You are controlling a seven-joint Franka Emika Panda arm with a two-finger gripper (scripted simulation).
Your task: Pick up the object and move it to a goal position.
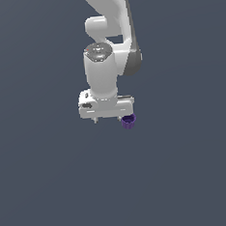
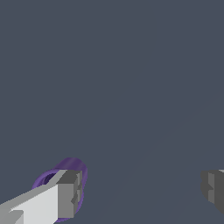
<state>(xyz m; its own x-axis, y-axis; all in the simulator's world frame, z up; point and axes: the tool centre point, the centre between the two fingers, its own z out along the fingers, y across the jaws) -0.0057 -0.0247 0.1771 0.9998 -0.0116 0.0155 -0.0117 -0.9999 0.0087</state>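
Tool [image 2: 142,192] spread wide — purple cup [image 2: 65,175] beside one finger [image 2: 68,194], outside gap. Shift sideways to straddle cup — then pinch.

Even, dim simulator light, flat grey backdrop, no cast shadows; soft glare on arm [image 1: 101,62], coarse pixelated edges

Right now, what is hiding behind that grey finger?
A purple cup peeks out behind one finger of the open tool. Its rim shows; the finger covers the rest, so touching can't be judged.
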